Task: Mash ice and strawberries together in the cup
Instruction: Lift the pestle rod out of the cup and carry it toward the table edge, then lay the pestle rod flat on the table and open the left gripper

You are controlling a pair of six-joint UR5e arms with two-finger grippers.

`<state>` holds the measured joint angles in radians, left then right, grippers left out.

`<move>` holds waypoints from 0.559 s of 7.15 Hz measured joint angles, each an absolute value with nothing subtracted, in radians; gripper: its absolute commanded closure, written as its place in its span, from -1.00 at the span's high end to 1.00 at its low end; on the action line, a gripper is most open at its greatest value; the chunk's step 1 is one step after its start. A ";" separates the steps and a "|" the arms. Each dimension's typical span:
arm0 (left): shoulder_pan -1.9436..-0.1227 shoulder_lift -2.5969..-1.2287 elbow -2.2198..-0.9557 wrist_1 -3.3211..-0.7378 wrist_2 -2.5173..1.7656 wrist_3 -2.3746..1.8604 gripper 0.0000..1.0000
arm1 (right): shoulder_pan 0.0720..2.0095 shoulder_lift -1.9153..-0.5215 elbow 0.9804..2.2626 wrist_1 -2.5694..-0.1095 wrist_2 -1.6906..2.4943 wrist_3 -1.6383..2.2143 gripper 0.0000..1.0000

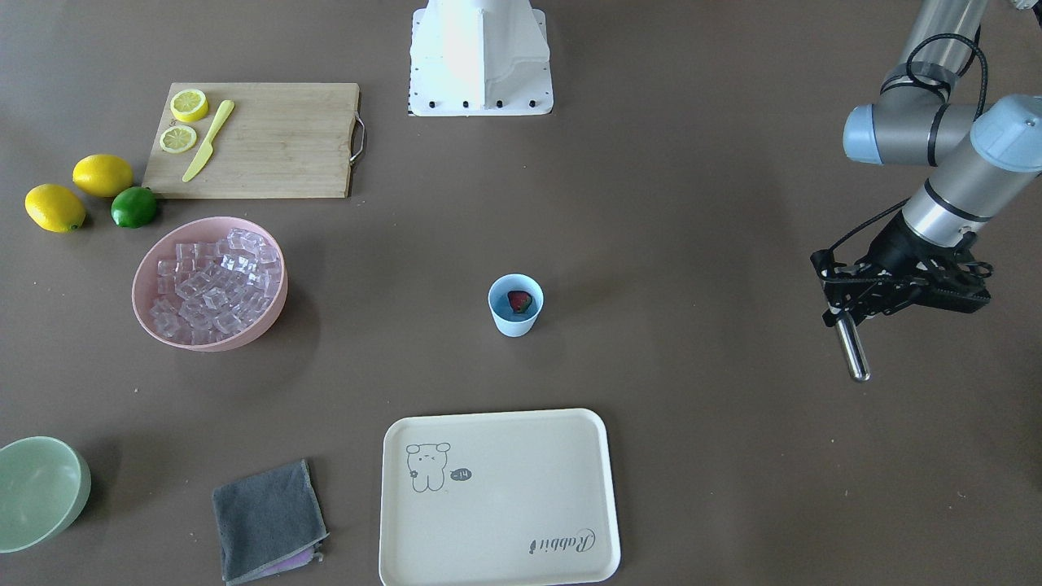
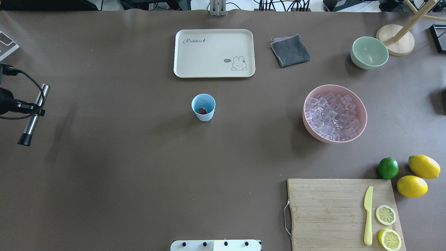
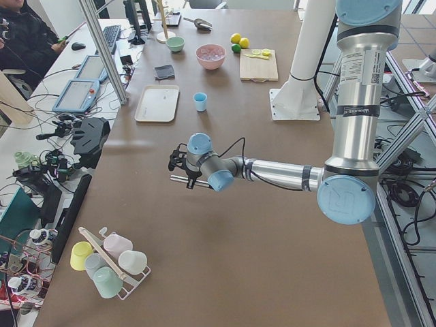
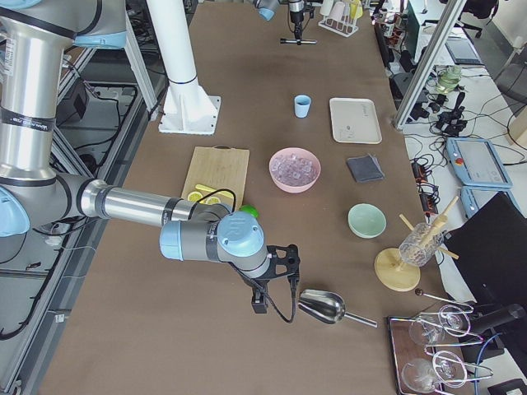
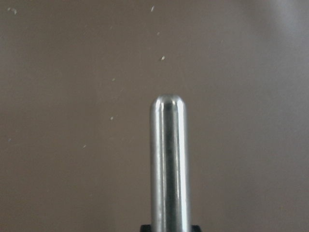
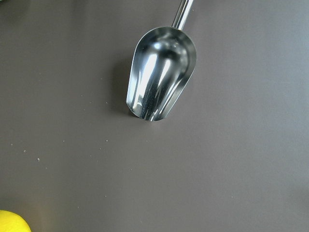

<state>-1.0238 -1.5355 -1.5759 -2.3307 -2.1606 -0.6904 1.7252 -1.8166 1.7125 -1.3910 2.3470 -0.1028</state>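
The light-blue cup (image 1: 514,316) stands upright mid-table with one red strawberry (image 1: 519,302) inside; it also shows in the overhead view (image 2: 204,113). The ice (image 1: 216,281) is piled in a pink bowl (image 1: 273,313), apart from the cup. My left gripper (image 1: 845,313) is shut on a steel muddler rod (image 1: 853,354) and holds it above the table, far to the cup's side. The rod's rounded tip fills the left wrist view (image 5: 169,164). My right gripper (image 4: 265,296) hovers beside a steel scoop (image 6: 161,79) lying on the table; it is open.
A cream tray (image 1: 496,561) lies on the operators' side of the cup. A grey cloth (image 1: 269,521) and a pale green bowl (image 1: 41,492) sit near it. A wooden cutting board (image 1: 277,142) carries lemon slices and a yellow knife, with two lemons and a lime (image 1: 134,207) beside it.
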 measured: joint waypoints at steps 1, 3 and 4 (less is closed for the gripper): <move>-1.024 -1.479 -1.580 -2.356 -2.170 -0.675 -0.37 | 1.725 -1.817 1.709 -1.390 2.347 -0.103 0.99; -1.025 -1.418 -1.575 -2.399 -2.174 -0.668 0.96 | 1.725 -1.818 1.706 -1.391 2.347 -0.103 0.99; -1.025 -1.411 -1.573 -2.406 -2.176 -0.668 0.97 | 1.725 -1.818 1.704 -1.391 2.347 -0.103 0.99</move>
